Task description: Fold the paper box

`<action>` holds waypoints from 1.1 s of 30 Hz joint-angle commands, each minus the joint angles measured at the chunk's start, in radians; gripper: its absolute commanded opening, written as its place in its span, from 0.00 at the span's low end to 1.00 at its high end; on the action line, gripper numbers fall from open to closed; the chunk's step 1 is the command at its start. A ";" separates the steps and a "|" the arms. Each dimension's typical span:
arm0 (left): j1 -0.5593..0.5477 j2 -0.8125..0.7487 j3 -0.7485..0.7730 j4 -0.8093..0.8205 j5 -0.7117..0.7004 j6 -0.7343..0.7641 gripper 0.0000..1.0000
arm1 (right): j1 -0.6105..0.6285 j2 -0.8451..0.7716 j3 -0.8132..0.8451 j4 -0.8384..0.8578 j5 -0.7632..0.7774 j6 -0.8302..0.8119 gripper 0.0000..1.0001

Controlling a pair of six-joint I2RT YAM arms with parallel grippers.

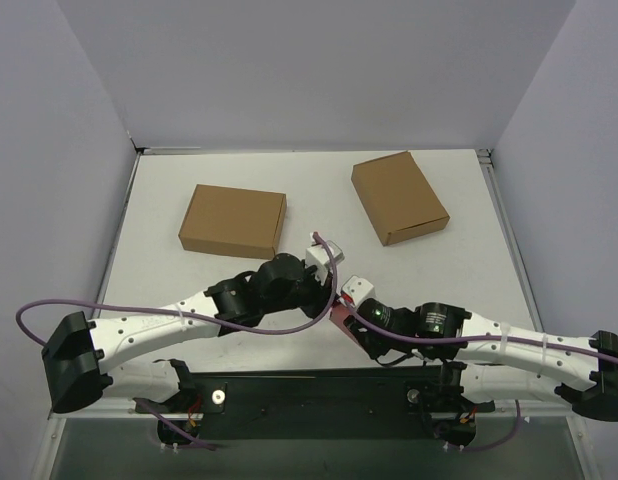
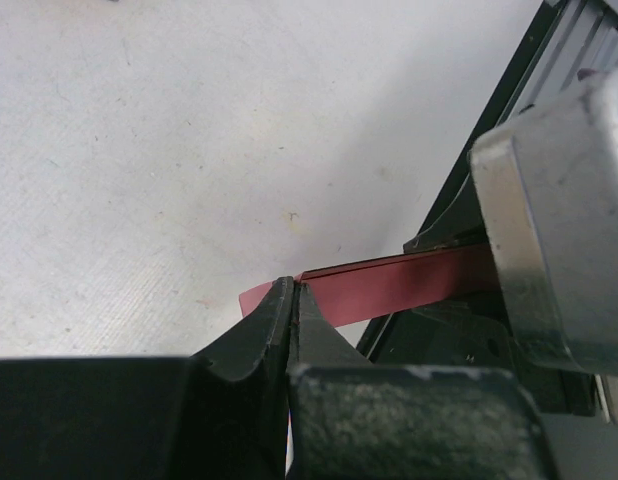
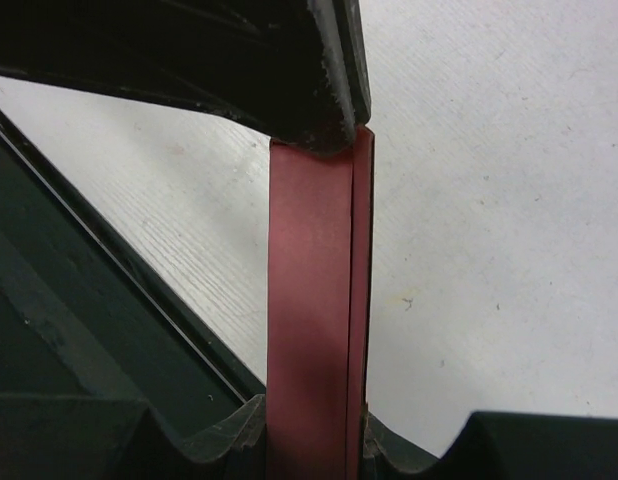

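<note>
The pink paper box [image 1: 339, 313] hangs between my two grippers near the table's front edge, mostly hidden by them in the top view. It has some depth, and the wrist views show its narrow side. My left gripper [image 2: 292, 291] is shut on one thin end of the paper box [image 2: 409, 280], with pink card pinched between the tips. My right gripper [image 3: 314, 432] is shut on the other end of the paper box [image 3: 309, 300], its jaws pressing both faces. The left gripper's fingers [image 3: 324, 90] show at the top of the right wrist view. From above, the left gripper [image 1: 327, 298] and right gripper [image 1: 353, 318] almost meet.
Two larger brown cardboard boxes lie farther back on the white table: one [image 1: 233, 220] at centre left, one [image 1: 399, 197] at the right. The black front rail [image 3: 99, 300] runs just below the held card. White walls enclose the table.
</note>
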State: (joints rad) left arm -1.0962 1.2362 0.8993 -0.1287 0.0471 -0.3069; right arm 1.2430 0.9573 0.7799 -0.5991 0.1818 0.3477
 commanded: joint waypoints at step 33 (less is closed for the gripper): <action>-0.039 -0.007 -0.129 0.198 0.028 -0.201 0.00 | 0.001 -0.009 -0.047 0.074 0.107 0.047 0.11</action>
State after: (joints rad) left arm -1.1130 1.2446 0.7872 0.0463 -0.0250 -0.5560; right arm 1.2465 0.9630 0.7307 -0.5838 0.2092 0.3763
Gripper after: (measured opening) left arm 0.065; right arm 0.290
